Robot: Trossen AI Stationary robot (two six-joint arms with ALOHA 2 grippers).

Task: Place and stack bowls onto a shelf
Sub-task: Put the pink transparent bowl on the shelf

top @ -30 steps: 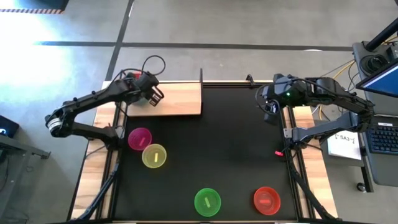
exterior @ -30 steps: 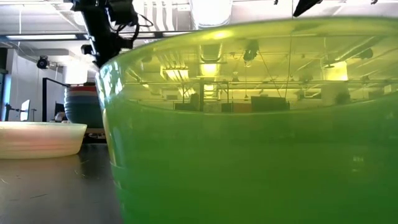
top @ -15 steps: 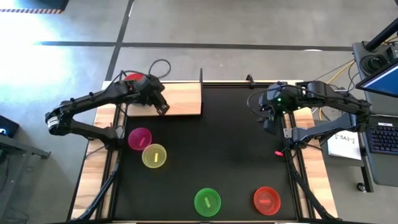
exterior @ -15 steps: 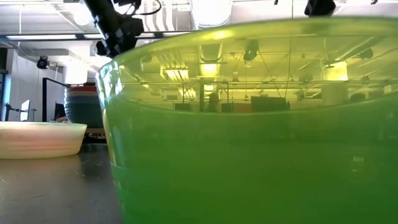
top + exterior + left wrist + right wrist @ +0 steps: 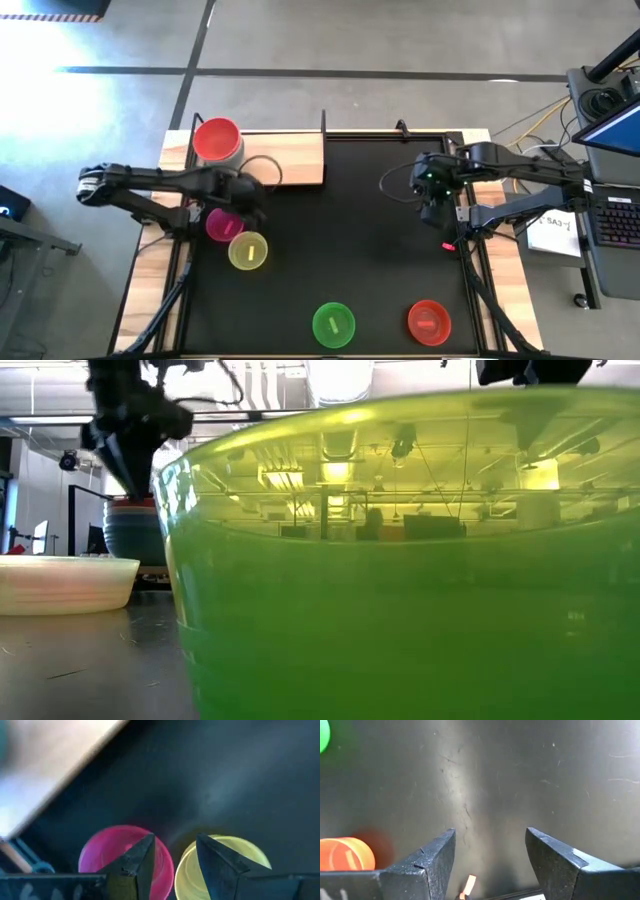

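The shelf [image 5: 290, 160] is a light wood board at the table's far left. On its left end stands a stack of bowls [image 5: 217, 140] with a red one on top, seen far back in the low view as the stack [image 5: 135, 530]. A magenta bowl [image 5: 222, 224] and a yellow bowl [image 5: 248, 251] sit on the black table near the shelf. My left gripper [image 5: 172, 851] hangs open and empty above the gap between the magenta bowl [image 5: 112, 852] and the yellow bowl [image 5: 237, 852]. My right gripper [image 5: 490, 845] is open and empty above bare table at the right.
A green bowl [image 5: 334, 324] and a red bowl [image 5: 428, 321] sit near the table's front edge. The green bowl [image 5: 400, 570] fills most of the low view. A black post [image 5: 323, 122] rises at the shelf's right end. A desk with a laptop stands beyond the right edge.
My left gripper has swung off the shelf toward the table's near edge and tipped downward, ending over the magenta bowl. This uncovers the stack with the red bowl on top. My right gripper has sunk and tipped further downward. Both stay open.
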